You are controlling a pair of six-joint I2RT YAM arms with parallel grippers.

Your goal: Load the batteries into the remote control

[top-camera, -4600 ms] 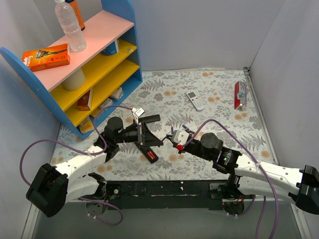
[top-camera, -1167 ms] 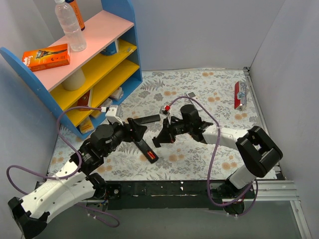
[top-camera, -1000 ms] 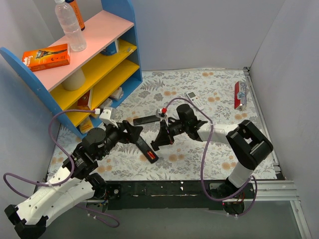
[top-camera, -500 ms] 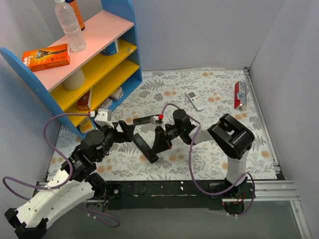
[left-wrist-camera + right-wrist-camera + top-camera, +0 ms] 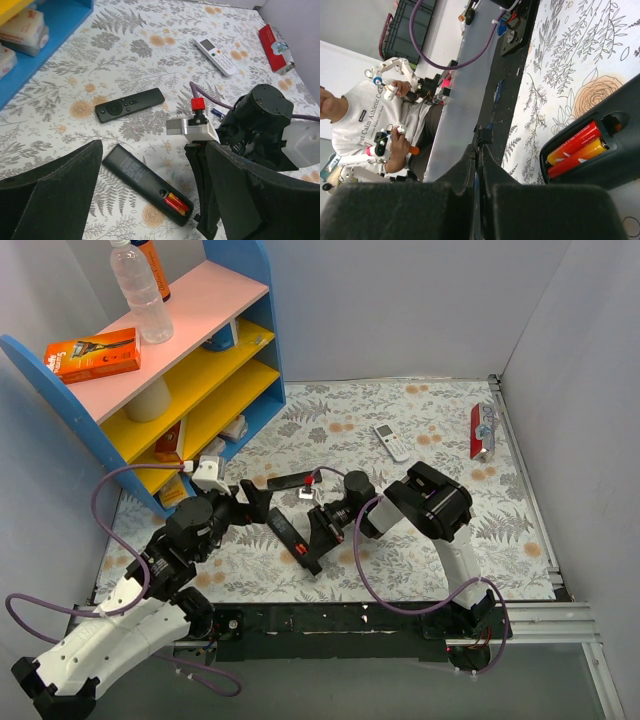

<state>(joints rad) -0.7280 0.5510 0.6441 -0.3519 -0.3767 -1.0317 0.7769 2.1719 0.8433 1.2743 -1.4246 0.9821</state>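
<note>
Your right arm has folded in tighter than it was half a second back, with its elbow swung toward the middle of the overhead view. Your right fingers (image 5: 479, 170) have come down at the lower end of the long slim black plastic remote control (image 5: 135, 175). Those fingers are pressed together with only a thin seam between them, and nothing shows in the seam.

The remote control lies back-up on the floral-print bench (image 5: 340, 410), running diagonally just below the centre of the overhead view. In the left wrist view it sits at bottom centre. The compartment at its lower-right end is uncovered, and 2 slim red-and-orange cylinder batteries (image 5: 175, 203) lie side by side inside.

Your left fingers (image 5: 257, 502) stand wide apart by the remote control's upper end, gripping nothing. A shorter black button-faced remote (image 5: 130, 105) lies just above it in the frame, not touching it. A small white plastic remote (image 5: 217, 50) and a flat red box (image 5: 275, 42) sit toward the upper right, well apart.
</note>
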